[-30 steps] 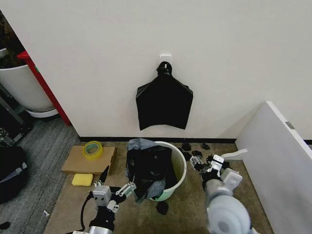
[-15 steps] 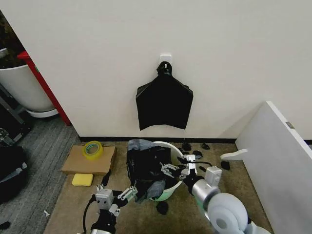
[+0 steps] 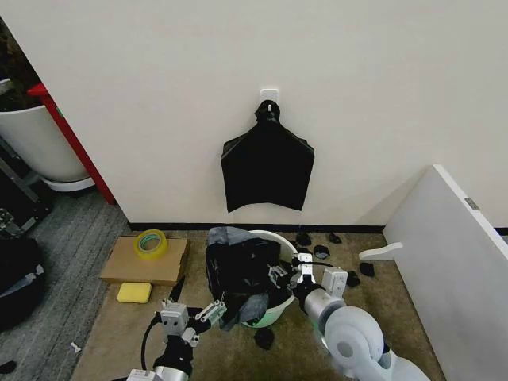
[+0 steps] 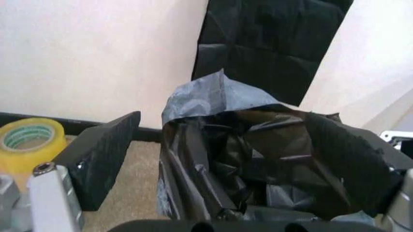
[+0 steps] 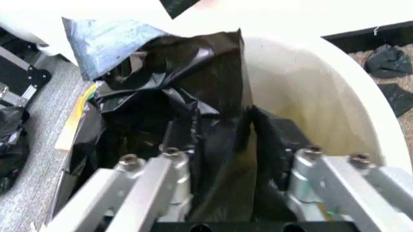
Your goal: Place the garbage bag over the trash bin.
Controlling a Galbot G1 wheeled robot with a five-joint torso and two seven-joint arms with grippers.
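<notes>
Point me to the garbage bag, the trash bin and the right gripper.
garbage bag (image 3: pixel 238 274): head view, crinkled black plastic draped over the bin's left side.
trash bin (image 5: pixel 310 104): right wrist view, bare cream inner wall.
right gripper (image 3: pixel 287 272): head view, midway between its closing fingertips at the bag's edge inside the bin.

Soft, even indoor light keeps the wall (image 3: pixel 381 95) bright and shadows faint; the garbage bag (image 5: pixel 193 111) carries dull grey sheen on its creases; both wrist views are soft, nearest parts blurred.

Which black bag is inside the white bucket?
The crinkly garbage bag, draped over one side of the trash bin. The flat black bundle hangs on the wall above instead.
</notes>
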